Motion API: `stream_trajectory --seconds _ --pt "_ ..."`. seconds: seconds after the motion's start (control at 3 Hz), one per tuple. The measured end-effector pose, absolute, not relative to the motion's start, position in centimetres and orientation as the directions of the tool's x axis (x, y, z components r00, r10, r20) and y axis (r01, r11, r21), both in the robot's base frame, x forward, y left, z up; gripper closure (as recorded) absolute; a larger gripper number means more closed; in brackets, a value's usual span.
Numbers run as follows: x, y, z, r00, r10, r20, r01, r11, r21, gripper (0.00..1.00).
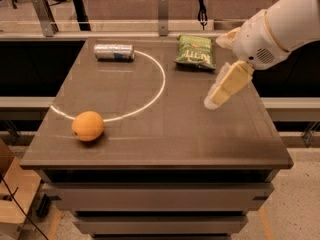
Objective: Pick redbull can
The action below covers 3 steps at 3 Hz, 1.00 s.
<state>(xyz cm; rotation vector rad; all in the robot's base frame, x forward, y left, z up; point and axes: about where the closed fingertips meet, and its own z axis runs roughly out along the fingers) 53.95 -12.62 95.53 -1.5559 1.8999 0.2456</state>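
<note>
1. Counter (165,139): a dark, flat-topped unit that carries every object. A thin white arc (161,84) is marked on its top, running from the far edge round to the left edge.

2. Arm (280,26): white, entering from the upper right and reaching over the right side of the counter.

3. Claw (216,98): pale, angled down and to the left, poised above the right half of the counter, near the crisp bag and apart from it. It holds nothing. It is fully open.

4. Crisp bag (196,51): green, lying flat at the far edge, right of centre. Not the target.

5. Orange (88,126): near the front left, at the lower end of the arc. Not the target.

6. Redbull can (114,52): silver with a blue patch, lying on its side at the far left of the counter, just outside the top of the arc.

Governing relation: the redbull can lies well apart from the claw, to the claw's left and farther back, beyond the crisp bag. Its long axis runs left to right, roughly parallel to the far edge. Judgement: the approach has hardly begun. The next move calls for a long traverse across the counter, then a closing direction set across the can's short width, front to back.
</note>
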Motion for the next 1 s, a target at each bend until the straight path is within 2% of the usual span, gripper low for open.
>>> stream_trajectory --seconds 0.33,1.0 --pt "58.1 -8.7 95.1 -0.005 -0.711 -0.703 -0.924 0.272 -0.269 0.0" --pt "66.0 -2.7 93.6 0.034 -0.586 -0.81 -0.92 0.298 -0.254 0.0"
